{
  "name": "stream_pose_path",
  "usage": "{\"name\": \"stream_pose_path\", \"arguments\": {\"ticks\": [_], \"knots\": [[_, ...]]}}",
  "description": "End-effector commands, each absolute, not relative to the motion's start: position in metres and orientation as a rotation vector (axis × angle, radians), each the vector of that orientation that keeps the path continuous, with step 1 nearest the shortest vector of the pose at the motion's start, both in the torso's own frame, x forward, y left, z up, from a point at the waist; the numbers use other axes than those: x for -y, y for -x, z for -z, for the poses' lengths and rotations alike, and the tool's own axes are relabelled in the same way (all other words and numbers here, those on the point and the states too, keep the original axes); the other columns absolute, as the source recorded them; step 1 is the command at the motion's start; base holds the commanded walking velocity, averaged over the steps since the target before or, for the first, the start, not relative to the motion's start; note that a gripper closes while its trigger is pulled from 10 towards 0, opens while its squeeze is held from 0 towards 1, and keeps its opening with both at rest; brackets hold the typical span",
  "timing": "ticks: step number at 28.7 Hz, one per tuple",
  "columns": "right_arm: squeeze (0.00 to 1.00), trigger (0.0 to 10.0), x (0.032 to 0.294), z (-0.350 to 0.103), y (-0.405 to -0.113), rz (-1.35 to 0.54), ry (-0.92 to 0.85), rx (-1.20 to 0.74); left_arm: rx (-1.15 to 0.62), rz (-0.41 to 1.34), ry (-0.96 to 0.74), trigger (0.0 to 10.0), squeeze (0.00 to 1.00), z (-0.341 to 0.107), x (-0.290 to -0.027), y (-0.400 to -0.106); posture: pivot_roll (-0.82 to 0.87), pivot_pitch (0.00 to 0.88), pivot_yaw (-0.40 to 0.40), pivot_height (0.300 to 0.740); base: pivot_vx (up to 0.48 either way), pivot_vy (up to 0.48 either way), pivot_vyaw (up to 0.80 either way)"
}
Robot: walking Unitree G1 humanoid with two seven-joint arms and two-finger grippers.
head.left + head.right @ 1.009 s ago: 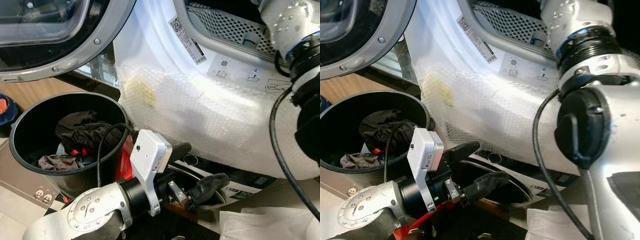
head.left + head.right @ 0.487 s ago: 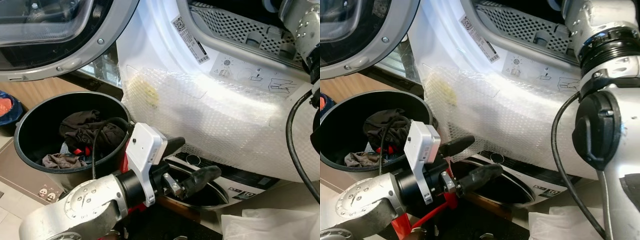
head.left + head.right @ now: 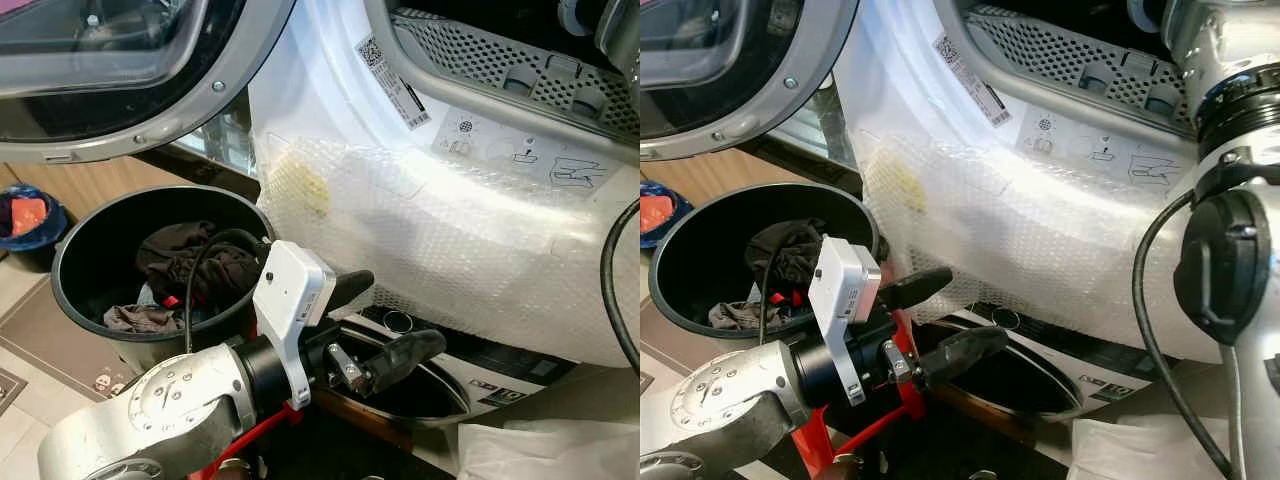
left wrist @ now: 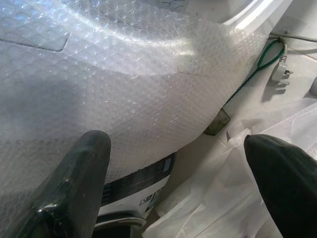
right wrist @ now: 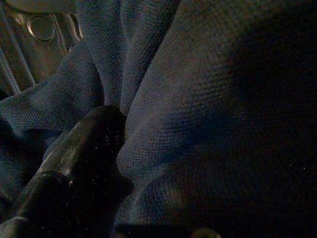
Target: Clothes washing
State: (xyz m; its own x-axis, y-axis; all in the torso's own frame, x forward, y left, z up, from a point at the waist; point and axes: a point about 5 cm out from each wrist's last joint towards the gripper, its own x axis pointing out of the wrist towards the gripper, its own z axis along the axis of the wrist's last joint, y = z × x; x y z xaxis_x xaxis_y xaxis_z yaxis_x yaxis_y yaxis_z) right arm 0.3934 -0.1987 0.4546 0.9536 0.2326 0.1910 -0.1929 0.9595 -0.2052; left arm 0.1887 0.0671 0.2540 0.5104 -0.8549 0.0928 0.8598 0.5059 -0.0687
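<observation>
Blue cloth (image 5: 208,99), folded and creased, lies inside the washing machine drum (image 3: 520,60), pressed against one black finger (image 5: 74,158) of the right gripper; second finger hidden, so cannot tell how wide those jaws stand or whether they have hold of the cloth. Right arm (image 3: 1230,250) reaches up into the drum opening. More dark clothes (image 3: 195,270) heaped in the black bucket (image 3: 85,265), behind and to the left of the left gripper (image 3: 385,325). Left jaws wide apart, holding nothing; upper finger (image 3: 345,288) and lower finger (image 3: 405,355) both aim at the bubble wrap (image 3: 450,240) that covers the white machine front, close ahead of the fingertips but apart from them. Below the jaws, a dark oval opening (image 3: 420,385) in the machine's lower panel. Round door (image 3: 120,70) hangs open above the bucket. White plastic sheet (image 4: 218,198) on the floor beyond the jaws, green cable and plug (image 4: 277,64) farther off.
</observation>
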Motion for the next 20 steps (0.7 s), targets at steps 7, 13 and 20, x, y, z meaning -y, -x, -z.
{"name": "stream_pose_path", "arguments": {"ticks": [7, 13, 20], "knots": [[1.0, 10.0, 0.226, -0.461, -0.383, -0.183, 0.244, 0.199, 0.062, 1.062, 0.113, 10.0, 0.0, -0.256, -0.066, -0.186, 0.02, 0.222, -0.099, 0.74, 0.0, 0.0, 0.0], [1.0, 10.0, 0.222, -0.483, -0.376, -0.136, 0.168, 0.329, 0.064, 1.061, 0.119, 10.0, 0.0, -0.256, -0.066, -0.187, 0.01, 0.216, -0.104, 0.74, 0.0, 0.0, 0.0], [0.75, 10.0, 0.222, -0.483, -0.373, -0.07, 0.067, 0.328, 0.065, 1.06, 0.127, 10.0, 0.0, -0.256, -0.065, -0.188, 0.01, 0.215, -0.104, 0.74, 0.0, 0.0, 0.0]]}}
